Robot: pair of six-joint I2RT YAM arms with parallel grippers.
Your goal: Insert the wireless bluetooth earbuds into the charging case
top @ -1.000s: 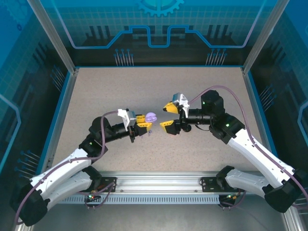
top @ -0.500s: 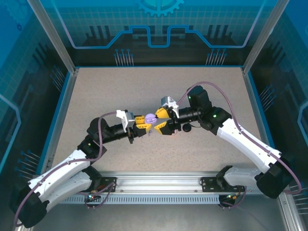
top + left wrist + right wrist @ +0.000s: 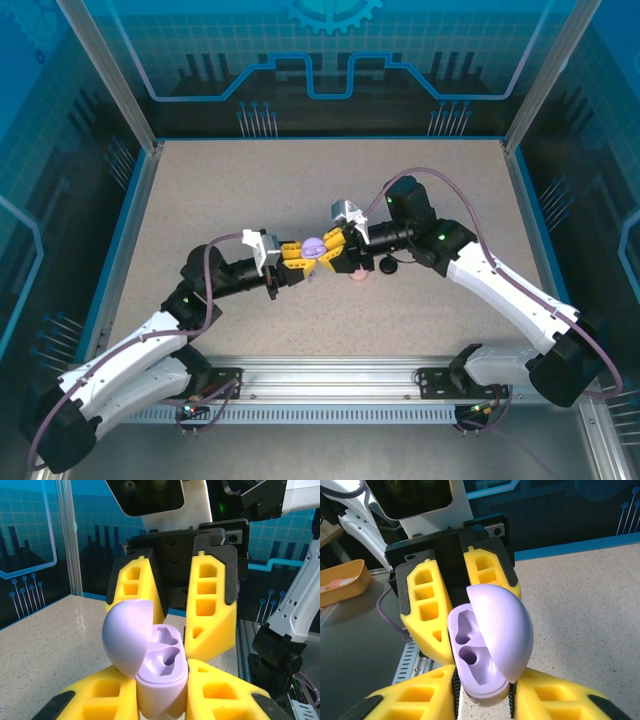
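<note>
Between the fingertips of the left gripper (image 3: 161, 700) the lilac case (image 3: 161, 680) is clamped by its base, lid (image 3: 126, 632) swung open toward ten o'clock, both sockets (image 3: 167, 645) empty. From twelve o'clock it is pinched too by the right gripper (image 3: 482, 702), fingers narrow. One grip should be released only once the other is judged firm, the lid left untouched.

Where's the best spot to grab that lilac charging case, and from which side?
Take the rounded lower shell of the lilac charging case across its flanks, coming in from the end opposite the lid. The lid stands open on one side, and the earbud wells must stay uncovered.
</note>
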